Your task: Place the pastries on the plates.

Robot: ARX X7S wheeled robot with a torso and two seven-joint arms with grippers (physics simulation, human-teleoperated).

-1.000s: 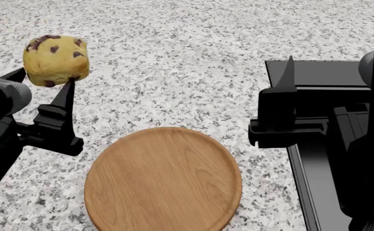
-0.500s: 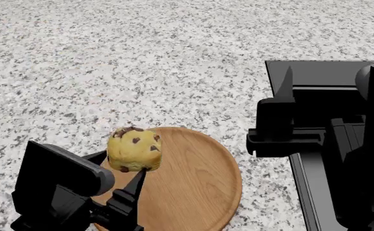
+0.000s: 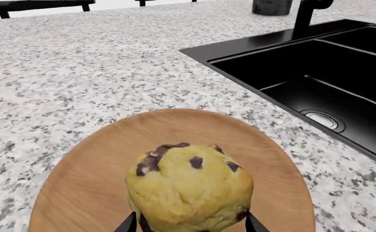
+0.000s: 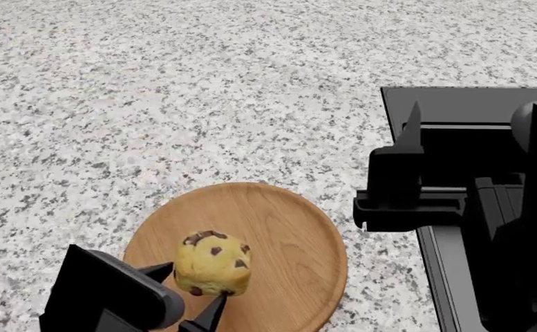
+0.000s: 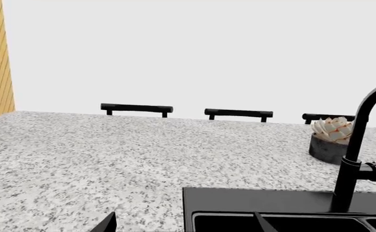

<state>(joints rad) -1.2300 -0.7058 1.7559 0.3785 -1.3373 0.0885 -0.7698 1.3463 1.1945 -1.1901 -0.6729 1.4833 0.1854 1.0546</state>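
Observation:
A golden muffin with chocolate chips [image 4: 213, 263] is gripped between the fingers of my left gripper [image 4: 187, 290], over the near left part of the light brown wooden plate [image 4: 287, 228]. In the left wrist view the muffin [image 3: 188, 186] fills the gap between the jaws of the left gripper [image 3: 189, 227], with the wooden plate [image 3: 97, 159] right beneath it; I cannot tell whether it touches the plate. My right gripper [image 4: 412, 128] hangs open and empty over the sink's left edge, also in its wrist view [image 5: 186, 227]. The blue plate and other muffins are out of view.
A black sink [image 4: 462, 104] is set into the granite counter right of the plate, also in the left wrist view [image 3: 317, 82]. A black faucet [image 5: 362, 150] and a dark grey pot with a pale top [image 5: 330, 137] stand behind it. Chair backs [image 5: 136, 108] line the far edge.
My left gripper has carried the muffin from high at the far left down and right to just over the wooden plate. The right arm has moved a little towards the near side.

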